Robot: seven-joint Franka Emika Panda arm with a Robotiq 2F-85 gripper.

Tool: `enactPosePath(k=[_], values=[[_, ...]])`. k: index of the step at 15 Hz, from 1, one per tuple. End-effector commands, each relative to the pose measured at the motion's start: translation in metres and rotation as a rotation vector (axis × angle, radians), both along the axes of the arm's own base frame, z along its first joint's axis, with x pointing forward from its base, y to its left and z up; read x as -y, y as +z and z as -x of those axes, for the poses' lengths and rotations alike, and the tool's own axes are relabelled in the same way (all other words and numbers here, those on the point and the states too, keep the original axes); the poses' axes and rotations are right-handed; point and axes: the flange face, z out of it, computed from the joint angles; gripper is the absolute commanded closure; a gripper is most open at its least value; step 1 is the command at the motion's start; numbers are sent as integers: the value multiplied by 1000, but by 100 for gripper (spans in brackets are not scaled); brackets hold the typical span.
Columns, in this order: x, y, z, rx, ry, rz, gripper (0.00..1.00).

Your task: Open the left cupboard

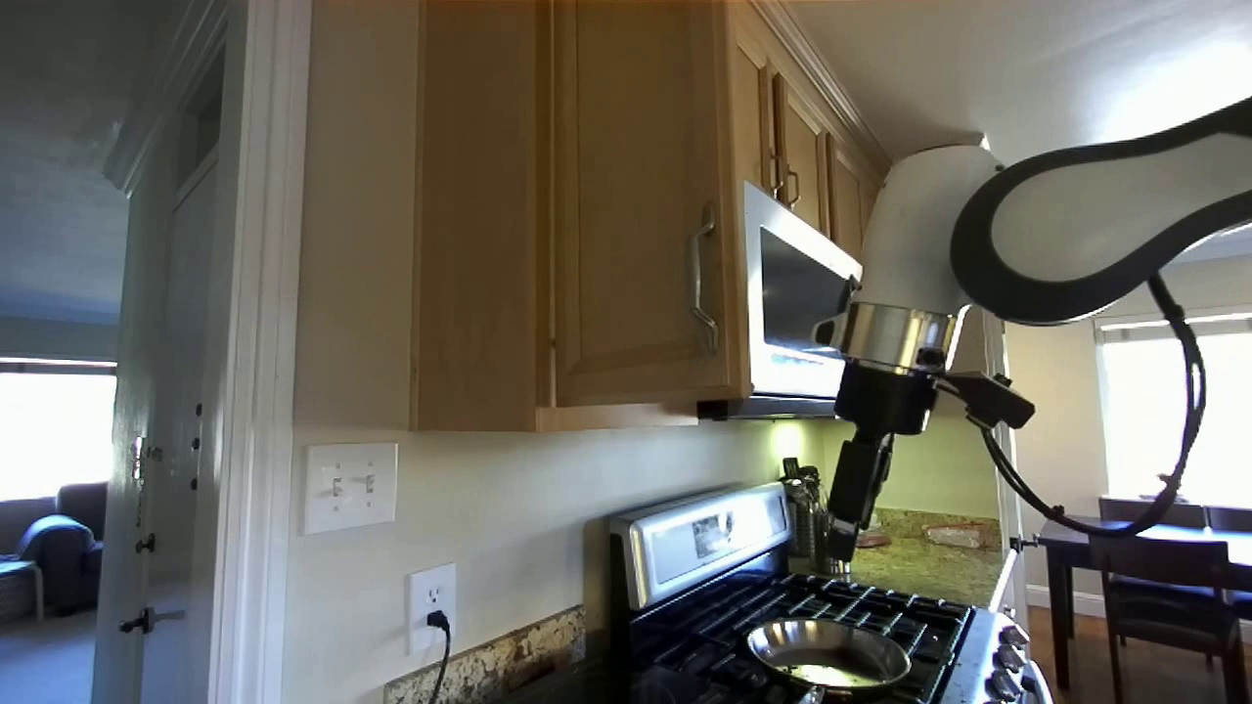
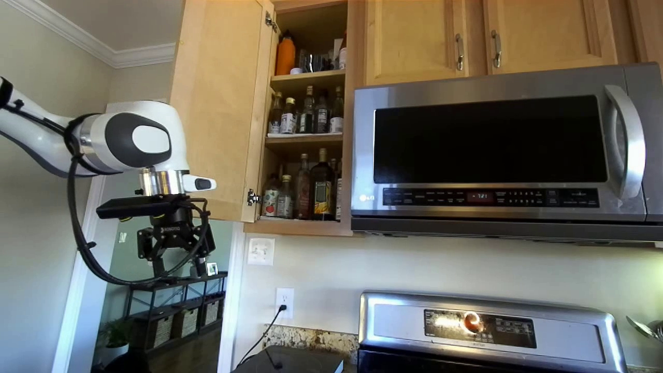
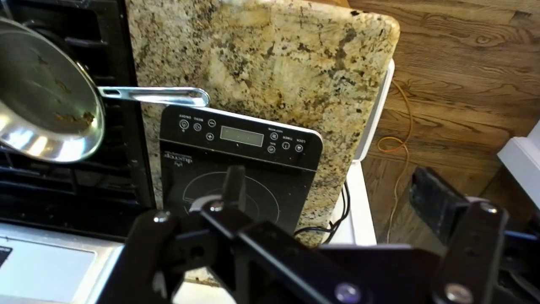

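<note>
The left cupboard is a tall light-oak wall cabinet. Its door [image 2: 220, 114] stands swung open to the left in an exterior view, and the shelves [image 2: 305, 139] show several bottles. In an exterior view I see the outer face of the same door [image 1: 631, 205], with its long metal handle [image 1: 700, 279] near the free edge. My gripper [image 2: 179, 268] points down, lower than the door and apart from it. It also shows over the stove side of an exterior view [image 1: 844, 548]. In the wrist view the fingers of the gripper [image 3: 333, 190] are wide apart with nothing held between them.
A steel microwave [image 2: 492, 140] hangs right of the cupboard, with shorter oak doors [image 2: 414, 41] above. Below are the stove [image 1: 704, 538] with a steel pan [image 1: 827, 653], and a black induction plate [image 3: 240, 147] on the granite counter [image 3: 270, 63]. A doorway frame [image 1: 264, 342] stands beside the cupboard.
</note>
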Motion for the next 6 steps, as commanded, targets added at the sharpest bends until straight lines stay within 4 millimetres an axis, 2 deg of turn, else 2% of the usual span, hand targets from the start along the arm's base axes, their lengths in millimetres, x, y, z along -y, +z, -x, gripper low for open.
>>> enactPosePath(k=[1, 3, 4, 6], values=[[17, -9, -17, -47, -116, -4, 0], [22, -13, -24, -50, -163, -18, 0], [17, -13, -16, -43, -107, -16, 0], [17, -16, -18, -50, -110, -17, 0]])
